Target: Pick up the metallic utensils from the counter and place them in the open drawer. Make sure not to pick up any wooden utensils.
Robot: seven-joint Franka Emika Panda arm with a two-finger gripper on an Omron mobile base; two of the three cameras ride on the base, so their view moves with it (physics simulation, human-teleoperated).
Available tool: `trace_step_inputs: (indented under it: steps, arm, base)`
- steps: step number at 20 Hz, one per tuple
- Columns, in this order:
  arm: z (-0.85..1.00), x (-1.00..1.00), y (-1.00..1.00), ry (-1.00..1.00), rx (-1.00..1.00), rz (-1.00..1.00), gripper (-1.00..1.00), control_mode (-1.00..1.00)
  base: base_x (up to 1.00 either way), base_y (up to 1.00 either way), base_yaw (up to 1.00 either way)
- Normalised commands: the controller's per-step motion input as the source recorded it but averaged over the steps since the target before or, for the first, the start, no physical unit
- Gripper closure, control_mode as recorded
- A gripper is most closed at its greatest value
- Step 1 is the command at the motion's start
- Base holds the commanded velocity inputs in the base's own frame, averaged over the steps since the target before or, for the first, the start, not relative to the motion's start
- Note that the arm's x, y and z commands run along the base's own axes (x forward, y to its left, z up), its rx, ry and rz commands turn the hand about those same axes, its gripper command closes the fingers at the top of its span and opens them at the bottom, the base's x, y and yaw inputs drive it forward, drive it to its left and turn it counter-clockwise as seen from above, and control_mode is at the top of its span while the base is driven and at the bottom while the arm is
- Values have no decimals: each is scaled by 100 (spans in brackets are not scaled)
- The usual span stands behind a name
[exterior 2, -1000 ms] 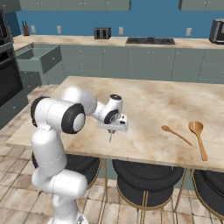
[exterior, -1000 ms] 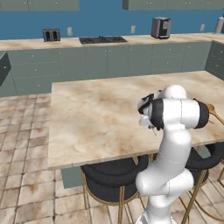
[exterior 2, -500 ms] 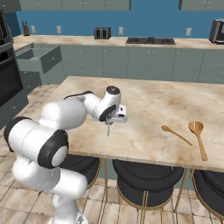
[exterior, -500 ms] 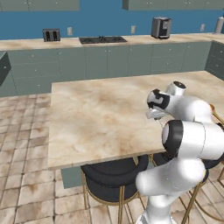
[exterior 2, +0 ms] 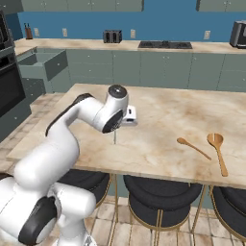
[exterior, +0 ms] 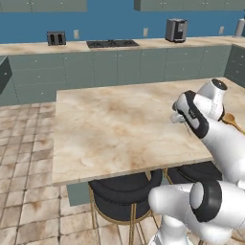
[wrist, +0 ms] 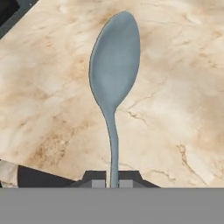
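i have my gripper clamped on the handle of the metal spoon, carried above the counter; next i judge i must swing it to the open drawer.

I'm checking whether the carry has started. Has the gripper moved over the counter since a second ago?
Yes. In the right base view the gripper, shut on the metal spoon, has shifted slightly left, away from the wooden spoons on the counter.
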Motion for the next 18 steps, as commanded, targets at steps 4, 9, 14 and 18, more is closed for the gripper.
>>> trace_step_inputs:
  steps: [4, 9, 14, 18]
  arm:
    - [93, -83, -1, 0, 0, 2, 100, -100]
    - [64, -83, 6, -17, 0, 4, 100, -100]
    - [60, -89, 4, -28, 0, 9, 100, -100]
    - [56, -78, 16, -25, 0, 8, 100, -100]
  base:
    - [0, 0, 0]
    - [0, 0, 0]
    - [0, 0, 0]
    - [0, 0, 0]
